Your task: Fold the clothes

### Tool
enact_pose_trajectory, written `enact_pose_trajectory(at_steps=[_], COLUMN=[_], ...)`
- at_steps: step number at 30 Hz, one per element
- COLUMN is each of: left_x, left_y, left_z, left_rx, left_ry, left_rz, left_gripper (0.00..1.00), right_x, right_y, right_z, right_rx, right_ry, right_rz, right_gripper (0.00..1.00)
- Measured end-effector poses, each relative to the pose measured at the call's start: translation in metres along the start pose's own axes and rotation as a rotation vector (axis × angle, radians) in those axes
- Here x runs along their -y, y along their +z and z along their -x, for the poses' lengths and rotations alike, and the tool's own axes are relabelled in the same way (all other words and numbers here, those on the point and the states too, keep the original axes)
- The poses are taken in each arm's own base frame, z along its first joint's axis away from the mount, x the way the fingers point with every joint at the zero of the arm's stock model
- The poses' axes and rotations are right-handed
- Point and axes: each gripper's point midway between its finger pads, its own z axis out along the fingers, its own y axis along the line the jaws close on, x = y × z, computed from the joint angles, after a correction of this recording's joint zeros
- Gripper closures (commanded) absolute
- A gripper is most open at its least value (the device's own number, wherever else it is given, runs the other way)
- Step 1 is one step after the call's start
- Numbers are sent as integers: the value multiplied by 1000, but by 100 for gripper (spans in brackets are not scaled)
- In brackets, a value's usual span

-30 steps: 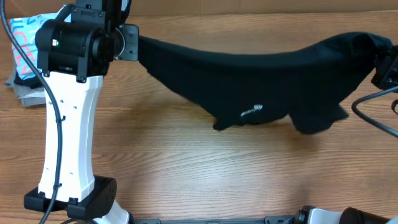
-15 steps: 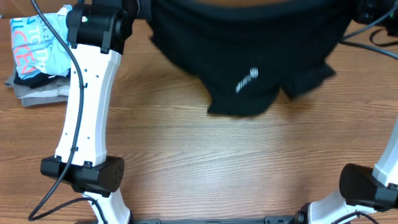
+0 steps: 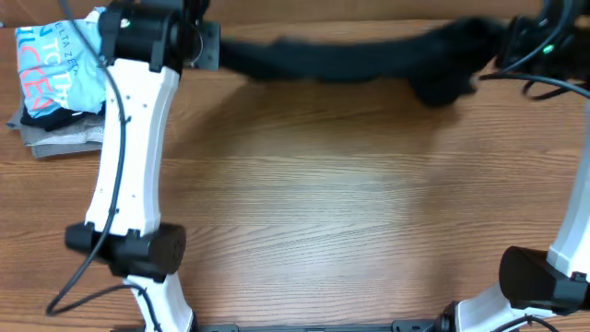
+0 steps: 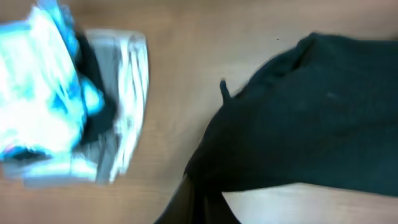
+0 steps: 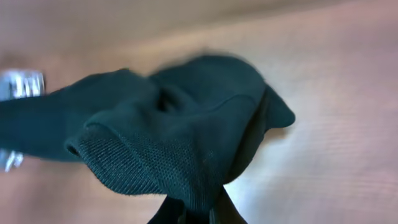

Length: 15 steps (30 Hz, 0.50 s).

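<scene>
The black garment (image 3: 359,57) stretches as a blurred band across the far edge of the table, held between my two arms. My left gripper (image 3: 214,46) is shut on its left end; in the left wrist view the black cloth (image 4: 311,118) fans out from the pinched jaws (image 4: 205,211). At the far right my right gripper (image 3: 505,44) is shut on the other end. The right wrist view shows a bunched, knit-textured fold (image 5: 180,130) hanging from its jaws (image 5: 199,214). No logo or tag shows.
A light blue shirt with red lettering (image 3: 51,65) lies on a grey folded stack (image 3: 55,138) at the far left, also in the left wrist view (image 4: 43,99). Cables (image 3: 544,83) trail near the right arm. The wooden table (image 3: 350,212) spreads below.
Both arms have carried the black garment away toward the table's far edge. It hung in a deep sag with the logo showing; now it is a thin taut band.
</scene>
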Motion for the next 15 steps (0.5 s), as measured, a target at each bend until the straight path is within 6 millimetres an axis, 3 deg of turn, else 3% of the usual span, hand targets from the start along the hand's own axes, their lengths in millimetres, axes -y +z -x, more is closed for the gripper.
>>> enact_pose_trajectory(at_steps=[2, 6, 11, 15], left_x=[1, 7, 24, 30], left_y=[22, 68, 123, 135], left_z=[-29, -75, -109, -121], left_rx=[-151, -411, -591, -645], left_ry=[29, 85, 111, 112], left_rz=[16, 34, 5, -17], left_gripper=[81, 75, 78, 79], right_x=[-5, -4, 11, 18], right_y=[21, 62, 106, 124], right_z=[-28, -79, -137, -175], right_rx=[-123, -324, -512, -611], right_ry=[11, 43, 103, 140], right_rz=[11, 15, -1, -1], right_gripper=[96, 96, 96, 96])
